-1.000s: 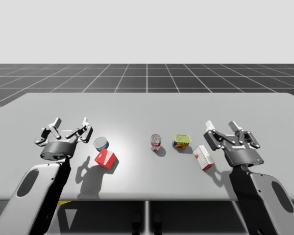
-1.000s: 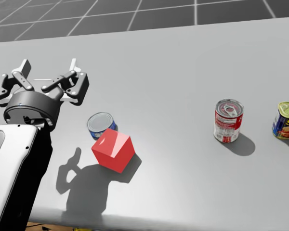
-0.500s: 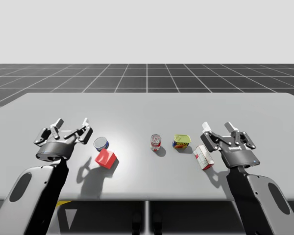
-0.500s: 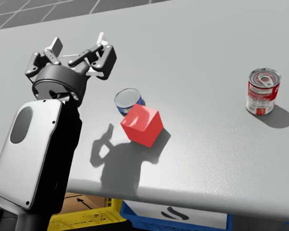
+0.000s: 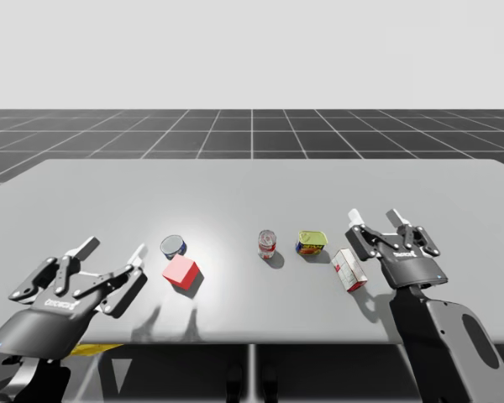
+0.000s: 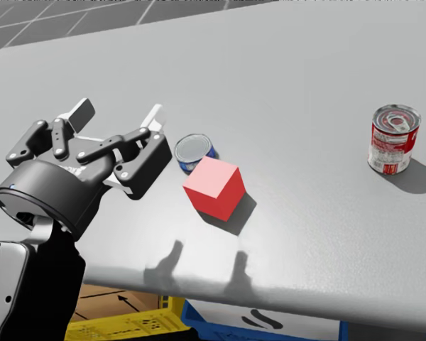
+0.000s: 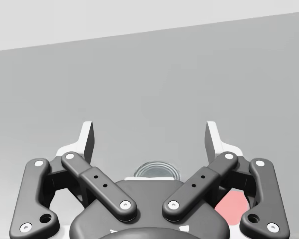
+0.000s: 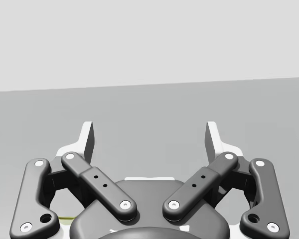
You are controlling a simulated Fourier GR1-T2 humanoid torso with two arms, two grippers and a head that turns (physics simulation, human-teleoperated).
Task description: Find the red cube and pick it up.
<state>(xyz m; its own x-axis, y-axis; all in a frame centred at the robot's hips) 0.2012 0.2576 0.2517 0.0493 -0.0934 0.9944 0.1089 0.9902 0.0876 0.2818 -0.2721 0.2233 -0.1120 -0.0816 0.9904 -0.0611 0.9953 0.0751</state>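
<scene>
- Red cube point(image 5: 181, 272) — it sits on the grey table point(image 5: 252, 180) near the front edge, one corner turned toward me, and no finger touches it.
- My left gripper point(image 5: 112, 250) hangs just to the left of the cube, with clear table between them. Its jaws are spread wide and hold nothing.
- From the head view, the fingertips point(image 6: 154, 117) of that gripper point past the cube's far-left side, toward the blue can point(image 6: 193, 150).
- The blue can stands upright just behind the cube, on its far-left corner (whether the two touch I cannot tell).
- In the left wrist view the cube is a red patch beside the gripper's right-hand linkage, outside the gap. The can lies ahead, low between the fingers.
- To the right of the cube stand a red can point(image 5: 267, 243) and then a squat tin with a green lid point(image 5: 312, 243), both well apart from it.
- Further right of the cube lies a white-and-red box point(image 5: 349, 269), tilted on its side.
- My right gripper point(image 5: 375, 217) is far to the right of the cube, just beyond that box — jaws fully apart, gripping nothing.
</scene>
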